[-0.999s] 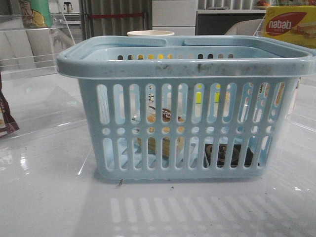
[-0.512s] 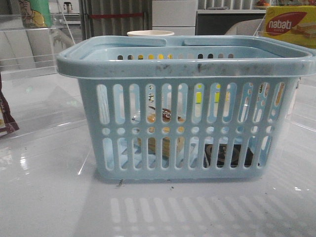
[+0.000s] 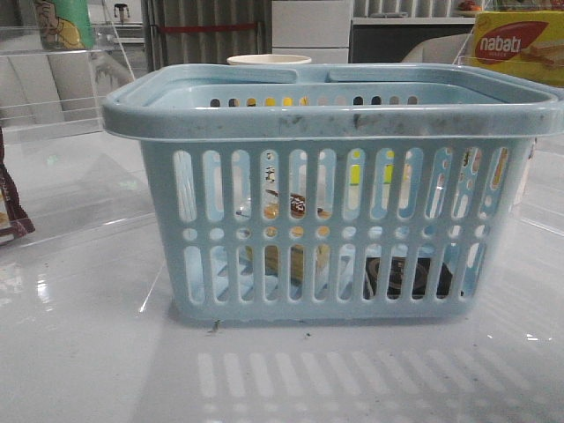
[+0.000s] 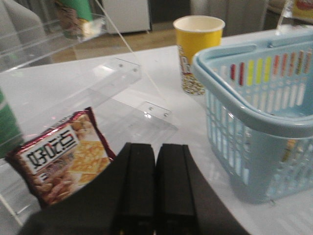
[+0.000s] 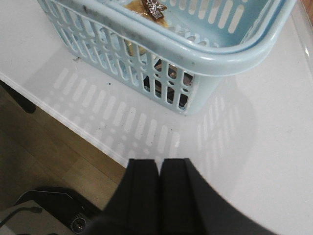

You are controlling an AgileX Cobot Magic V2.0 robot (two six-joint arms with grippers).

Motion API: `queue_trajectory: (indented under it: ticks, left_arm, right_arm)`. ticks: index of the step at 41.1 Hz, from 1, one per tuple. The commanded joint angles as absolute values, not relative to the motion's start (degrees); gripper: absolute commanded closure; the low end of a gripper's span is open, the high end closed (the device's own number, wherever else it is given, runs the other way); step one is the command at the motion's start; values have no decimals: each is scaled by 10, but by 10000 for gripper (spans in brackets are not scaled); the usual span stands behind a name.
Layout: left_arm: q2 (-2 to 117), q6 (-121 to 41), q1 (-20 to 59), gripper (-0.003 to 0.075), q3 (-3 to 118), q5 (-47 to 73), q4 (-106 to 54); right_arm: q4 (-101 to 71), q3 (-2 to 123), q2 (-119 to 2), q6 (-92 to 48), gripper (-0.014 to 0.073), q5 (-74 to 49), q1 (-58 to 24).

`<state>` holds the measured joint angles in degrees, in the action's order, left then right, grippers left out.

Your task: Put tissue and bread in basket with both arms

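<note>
The light-blue basket (image 3: 335, 189) stands mid-table. Through its slots I see the bread (image 3: 295, 251), yellowish in clear wrap, lying inside on the left. The dark tissue packet (image 3: 407, 276) lies on the basket floor to its right. In the right wrist view the bread (image 5: 146, 9) and the tissue (image 5: 172, 82) also show inside the basket (image 5: 215, 61). My left gripper (image 4: 156, 147) is shut and empty, left of the basket (image 4: 254, 105). My right gripper (image 5: 160, 162) is shut and empty, near the table's front edge, apart from the basket. Neither gripper shows in the front view.
A maroon snack bag (image 4: 58, 159) lies by a clear acrylic shelf (image 4: 117, 78) on the left. A yellow paper cup (image 4: 198, 51) stands behind the basket. A yellow-red nabati box (image 3: 518, 44) is at the back right. The table's front edge (image 5: 73, 125) runs near my right gripper.
</note>
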<state>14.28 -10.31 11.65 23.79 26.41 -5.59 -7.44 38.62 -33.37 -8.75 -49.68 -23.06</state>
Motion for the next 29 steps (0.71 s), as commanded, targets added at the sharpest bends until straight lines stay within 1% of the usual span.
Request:
queue_trajectory:
  ticks: [1, 6, 12, 24, 27, 29]
  left_arm:
    - [110, -100, 82, 627, 215, 187, -59]
    - [76, -96, 57, 627, 163, 151, -50]
    - [35, -11, 50, 627, 109, 111, 6]
    - [-1, -6, 34, 627, 7, -20, 0]
    - [-14, -6, 34, 627, -9, -40, 0]
    - [-13, -6, 34, 627, -6, -30, 0]
  right_arm:
    - [-75, 401, -333, -93, 537, -464, -229]
    - [-75, 401, -333, -93, 537, -464, -229]
    - [-75, 401, -333, -93, 537, -464, -229]
    - [-75, 401, -333, -93, 537, -464, -229]
    - [-75, 401, -333, -93, 537, -464, -229]
    - [-75, 401, -333, -93, 537, -464, -229]
